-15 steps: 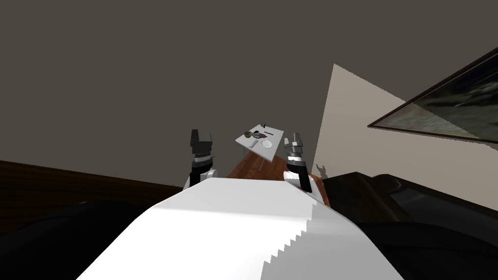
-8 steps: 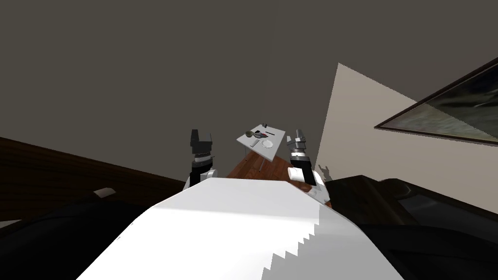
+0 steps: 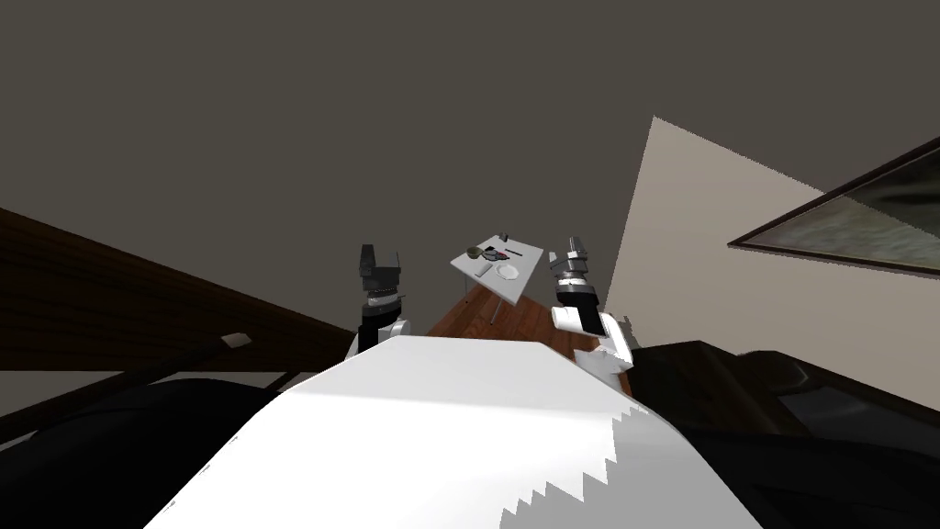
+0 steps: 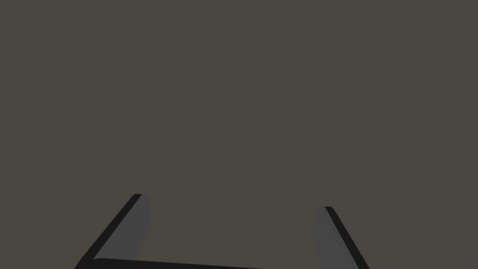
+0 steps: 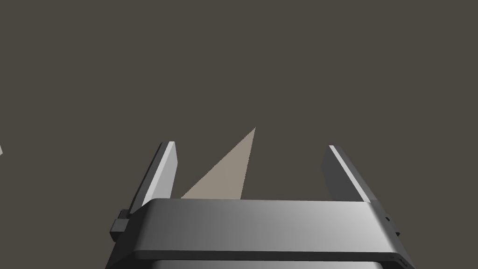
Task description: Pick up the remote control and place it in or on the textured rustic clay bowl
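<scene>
Table (image 3: 510,290) stands far ahead on a wood floor, well out of reach. Both arms are raised in front, one to either side of the line to it. Judgement: a carry posture for the approach, hands kept clear until the table is close.

Left gripper (image 4: 233,201): fingers apart, nothing between them. Right gripper (image 5: 251,145): fingers apart, likewise empty. The pick has not begun.

Bowl (image 3: 474,252), dark olive, sits by the table's left edge. Remote (image 3: 494,253) is taken to be the dark flat piece with a red spot just right of the bowl. It is too small to confirm, and a pale slab (image 3: 483,270) nearer could equally be it. Plate (image 3: 507,271), white, lies right of the slab.

Dark furniture low at right is cut off; its kind cannot be told
</scene>
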`<state>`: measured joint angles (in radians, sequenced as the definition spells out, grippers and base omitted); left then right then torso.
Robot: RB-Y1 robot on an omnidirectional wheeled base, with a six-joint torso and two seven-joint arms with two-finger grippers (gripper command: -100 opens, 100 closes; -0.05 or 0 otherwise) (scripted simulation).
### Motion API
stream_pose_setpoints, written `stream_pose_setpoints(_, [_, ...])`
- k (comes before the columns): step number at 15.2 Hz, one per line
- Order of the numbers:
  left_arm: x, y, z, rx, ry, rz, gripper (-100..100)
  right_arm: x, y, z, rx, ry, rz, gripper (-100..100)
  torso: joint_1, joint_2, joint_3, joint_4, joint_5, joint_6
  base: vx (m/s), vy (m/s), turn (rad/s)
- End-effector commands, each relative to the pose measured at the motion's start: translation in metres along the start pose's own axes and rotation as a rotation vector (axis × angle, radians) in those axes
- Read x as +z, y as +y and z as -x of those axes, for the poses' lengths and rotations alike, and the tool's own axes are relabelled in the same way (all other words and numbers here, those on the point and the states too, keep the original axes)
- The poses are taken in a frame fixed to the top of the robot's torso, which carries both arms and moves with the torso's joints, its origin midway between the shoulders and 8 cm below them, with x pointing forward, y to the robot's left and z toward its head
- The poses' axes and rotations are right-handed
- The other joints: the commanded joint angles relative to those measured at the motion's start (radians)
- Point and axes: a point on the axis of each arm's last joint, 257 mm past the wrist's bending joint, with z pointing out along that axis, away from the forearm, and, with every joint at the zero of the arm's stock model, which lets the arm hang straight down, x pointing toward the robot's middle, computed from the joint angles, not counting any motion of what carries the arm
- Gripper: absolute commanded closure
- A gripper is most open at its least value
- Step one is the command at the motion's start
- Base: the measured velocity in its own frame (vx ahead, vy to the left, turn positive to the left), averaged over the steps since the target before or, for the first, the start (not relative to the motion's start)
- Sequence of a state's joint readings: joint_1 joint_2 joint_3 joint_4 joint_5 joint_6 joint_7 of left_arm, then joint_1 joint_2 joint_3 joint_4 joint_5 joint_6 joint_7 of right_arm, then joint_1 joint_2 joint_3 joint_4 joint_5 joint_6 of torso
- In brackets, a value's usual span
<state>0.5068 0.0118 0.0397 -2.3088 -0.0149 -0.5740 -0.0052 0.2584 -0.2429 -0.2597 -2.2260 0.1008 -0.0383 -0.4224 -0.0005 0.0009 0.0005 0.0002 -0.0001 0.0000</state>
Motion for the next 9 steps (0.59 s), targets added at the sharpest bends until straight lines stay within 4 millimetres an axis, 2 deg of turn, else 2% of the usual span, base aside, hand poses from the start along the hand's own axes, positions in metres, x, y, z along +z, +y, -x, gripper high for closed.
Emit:
stream_pose_setpoints(1, [0.0, 0.0, 0.0, 0.0, 0.0, 0.0, 0, 0.011, 0.001, 0.02, 0.007, -0.037, -0.011, -100, 0.0, 0.0, 0.0, 0.0, 0.0, 0.0, -0.016, 0.005, 0.097])
stream_pose_setpoints(3, [0.0, 0.0, 0.0, 0.0, 0.0, 0.0, 0, 0.011, -0.004, 0.023, 0.023, -0.048, -0.032, -100, 0.0, 0.0, 0.0, 0.0, 0.0, 0.0, -0.017, 0.003, 0.088])
stream_pose_setpoints(4, [0.0, 0.0, 0.0, 0.0, 0.0, 0.0, 0, 0.021, 0.002, 0.04, 0.028, -0.081, -0.027, -100, 0.0, 0.0, 0.0, 0.0, 0.0, 0.0, -0.018, 0.007, 0.101])
stream_pose_setpoints(6, [0.0, 0.0, 0.0, 0.0, 0.0, 0.0, 0, 0.02, -0.004, 0.043, 0.045, -0.095, -0.05, -100, 0.001, 0.0, 0.0, 0.0, 0.0, 0.0, -0.015, 0.006, 0.085])
stream_pose_setpoints(7, [0.0, 0.0, 0.0, 0.0, 0.0, 0.0, 0, 0.029, 0.004, 0.061, 0.051, -0.13, -0.038, -100, 0.001, 0.0, 0.0, 0.0, 0.0, 0.0, -0.011, 0.01, 0.106])
stream_pose_setpoints(9, [0.0, 0.0, 0.0, 0.0, 0.0, 0.0, 0, 0.028, -0.003, 0.065, 0.072, -0.149, -0.064, -100, 0.001, -0.001, 0.0, 0.0, 0.0, 0.0, -0.009, 0.01, 0.094])
